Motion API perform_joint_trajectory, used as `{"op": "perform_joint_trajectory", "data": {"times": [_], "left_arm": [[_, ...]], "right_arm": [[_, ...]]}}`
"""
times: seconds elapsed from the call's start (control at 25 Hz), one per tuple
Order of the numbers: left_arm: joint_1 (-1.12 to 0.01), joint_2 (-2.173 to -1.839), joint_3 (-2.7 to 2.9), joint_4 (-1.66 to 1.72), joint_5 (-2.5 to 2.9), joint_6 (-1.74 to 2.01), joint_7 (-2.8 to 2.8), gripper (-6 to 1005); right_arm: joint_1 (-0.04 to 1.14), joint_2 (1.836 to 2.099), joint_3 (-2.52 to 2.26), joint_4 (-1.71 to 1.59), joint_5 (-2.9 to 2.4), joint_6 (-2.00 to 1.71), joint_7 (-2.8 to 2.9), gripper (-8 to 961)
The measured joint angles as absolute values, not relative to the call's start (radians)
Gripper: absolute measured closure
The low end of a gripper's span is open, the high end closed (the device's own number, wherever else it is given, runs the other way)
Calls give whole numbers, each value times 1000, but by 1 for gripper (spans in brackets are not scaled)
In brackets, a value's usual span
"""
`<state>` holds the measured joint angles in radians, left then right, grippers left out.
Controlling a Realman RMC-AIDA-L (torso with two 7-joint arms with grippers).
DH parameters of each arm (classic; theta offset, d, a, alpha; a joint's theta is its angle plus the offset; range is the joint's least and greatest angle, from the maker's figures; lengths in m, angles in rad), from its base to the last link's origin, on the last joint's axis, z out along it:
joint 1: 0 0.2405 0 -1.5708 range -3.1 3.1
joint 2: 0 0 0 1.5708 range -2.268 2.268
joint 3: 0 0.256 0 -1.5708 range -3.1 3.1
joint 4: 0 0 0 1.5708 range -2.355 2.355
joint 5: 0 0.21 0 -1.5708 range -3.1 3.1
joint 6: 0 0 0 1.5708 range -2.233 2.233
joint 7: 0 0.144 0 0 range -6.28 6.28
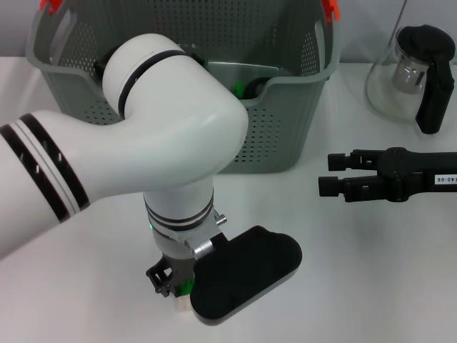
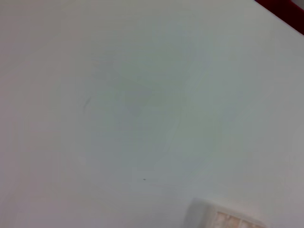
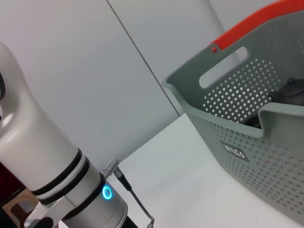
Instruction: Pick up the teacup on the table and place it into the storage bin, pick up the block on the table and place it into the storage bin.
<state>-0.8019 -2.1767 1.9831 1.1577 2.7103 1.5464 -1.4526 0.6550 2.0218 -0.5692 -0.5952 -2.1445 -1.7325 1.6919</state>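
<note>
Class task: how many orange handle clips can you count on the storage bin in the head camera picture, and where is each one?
2: one orange clip at the storage bin's back left corner, one at its back right corner. Both are cut off at the picture's edge.

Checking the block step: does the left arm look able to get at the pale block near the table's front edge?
Probably yes. The left claw hangs right over the pale block, and only bare table shows around it. The right claw sits well off to the side.

Grey-green perforated storage bin (image 1: 285,136) upright at table's far side, pale block (image 2: 223,217) on white table
</note>
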Motion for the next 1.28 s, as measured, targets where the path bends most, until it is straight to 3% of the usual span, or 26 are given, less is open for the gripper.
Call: {"op": "perform_joint_trajectory", "data": {"times": [0.44, 0.92, 1.28], "left_arm": [[-812, -2173, 1760, 1303, 2703, 1671, -1496, 577], [-822, -2163, 861, 1399, 2450, 1743, -1619, 559], [-837, -2078, 752, 1153, 2403, 1362, -1846, 545]], "right_arm": [[655, 2021, -569, -602, -2144, -1734, 1689, 15], [659, 2001, -570, -606, -2145, -1763, 1650, 15], [671, 1996, -579, -607, -2146, -1783, 1617, 15]]}}
